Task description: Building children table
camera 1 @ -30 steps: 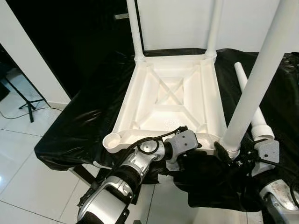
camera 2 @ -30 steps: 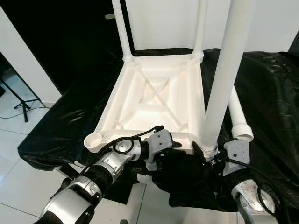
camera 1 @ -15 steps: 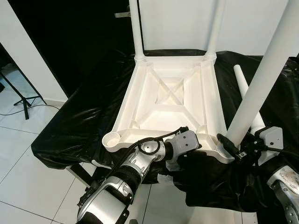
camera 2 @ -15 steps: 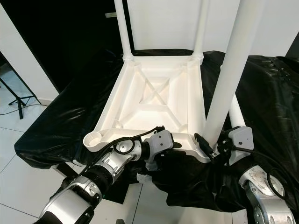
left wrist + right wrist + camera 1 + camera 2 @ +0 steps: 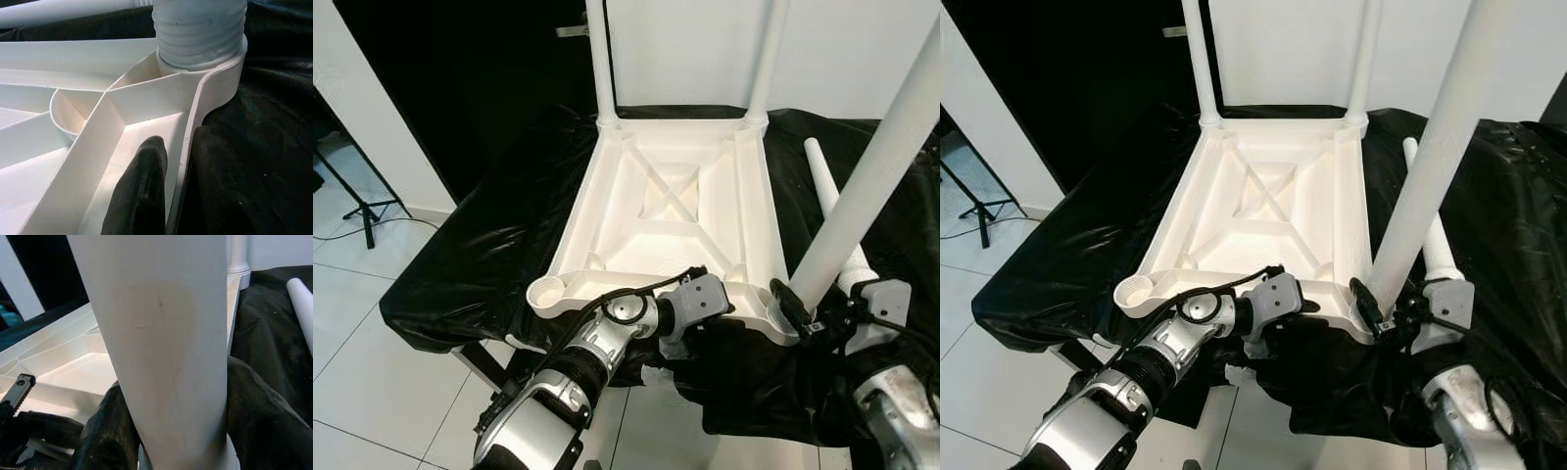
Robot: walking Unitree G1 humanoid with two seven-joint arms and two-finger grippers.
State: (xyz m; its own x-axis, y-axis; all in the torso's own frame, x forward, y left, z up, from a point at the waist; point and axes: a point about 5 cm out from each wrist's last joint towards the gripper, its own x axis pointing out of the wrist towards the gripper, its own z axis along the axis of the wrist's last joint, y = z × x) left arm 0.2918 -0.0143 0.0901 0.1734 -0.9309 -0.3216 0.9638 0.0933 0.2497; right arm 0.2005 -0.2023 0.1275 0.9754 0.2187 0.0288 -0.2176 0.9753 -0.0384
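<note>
A: Tabletop (image 5: 671, 211) is upside down on the black-draped worktop (image 5: 489, 255), ribs up. Two legs (image 5: 599, 59) stand at its far corners.

B: And the near corners?

A: Near-left socket (image 5: 548, 292) is bare, no leg in it. At the near-right corner the third leg (image 5: 867, 186) sits in its socket, leaning away from the tabletop's centre, not plumb.

B: Who's got what?

A: Left tool (image 5: 168, 196) is clamped on the tabletop's near rim, one finger inside the rim wall, one outside, just beside that threaded socket. Right tool (image 5: 793, 311) sits at the foot of the third leg. The right wrist view looks up the leg's shaft from close in. Can't tell if its fingers are closed on it.

B: So screwing it home. Tips?

A: My read: bring the leg upright first, parallel w/ the two far legs, else the thread (image 5: 198, 29) prob cross-binds. Keep the left clamp firm so the tabletop doesn't spin on the slick cover. Turn low on the leg, near the socket, where there's less wobble.

B: And the 4th?

A: Spare leg (image 5: 827, 201) lies on the cover just right of the tabletop, beyond the third leg. That goes in the bare socket after.
</note>
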